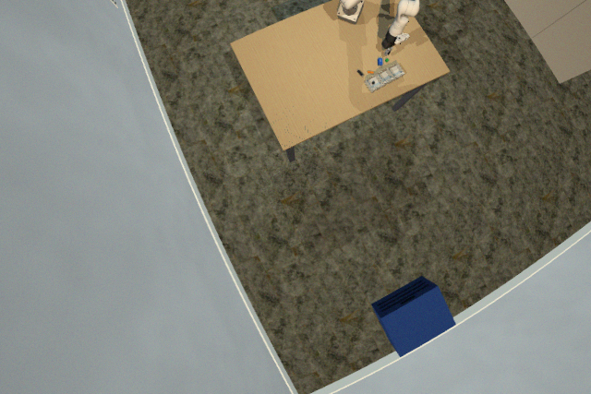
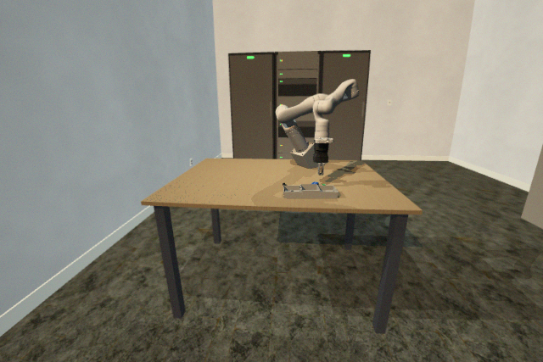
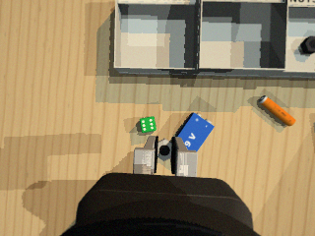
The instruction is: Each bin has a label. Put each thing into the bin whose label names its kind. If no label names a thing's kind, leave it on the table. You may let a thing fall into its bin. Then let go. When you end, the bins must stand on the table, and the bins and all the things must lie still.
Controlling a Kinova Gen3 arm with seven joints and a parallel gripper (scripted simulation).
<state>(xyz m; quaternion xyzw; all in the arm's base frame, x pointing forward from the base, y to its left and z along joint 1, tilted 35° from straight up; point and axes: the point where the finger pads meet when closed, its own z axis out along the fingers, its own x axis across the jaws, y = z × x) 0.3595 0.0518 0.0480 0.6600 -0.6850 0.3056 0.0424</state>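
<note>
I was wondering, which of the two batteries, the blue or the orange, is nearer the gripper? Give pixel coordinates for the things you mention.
The blue, block-shaped battery [image 1: 379, 61] [image 2: 315, 183] [image 3: 198, 129], marked 9 V: it appears right by the gripper [image 1: 387, 53] [image 2: 320, 173] [image 3: 164, 148], while the thin orange battery [image 1: 370, 72] [image 3: 277, 111] lies farther off.

Labels on the row of bins [image 1: 400, 76] [image 2: 310, 194] [image 3: 156, 71] run off the wrist view's upper edge, legible only in part at right. The tool [image 1: 388, 50] [image 2: 321, 169] [image 3: 164, 148] covers one corner of a blue 9 V battery [image 1: 379, 61] [image 2: 315, 183] [image 3: 196, 132], while print proves too small in the top view.

Table top [image 1: 305, 70] [image 2: 245, 178] [image 3: 44, 98]: wood-look, fine-grained. Battery [image 1: 379, 61] [image 3: 196, 132]: smooth blue casing.
</note>
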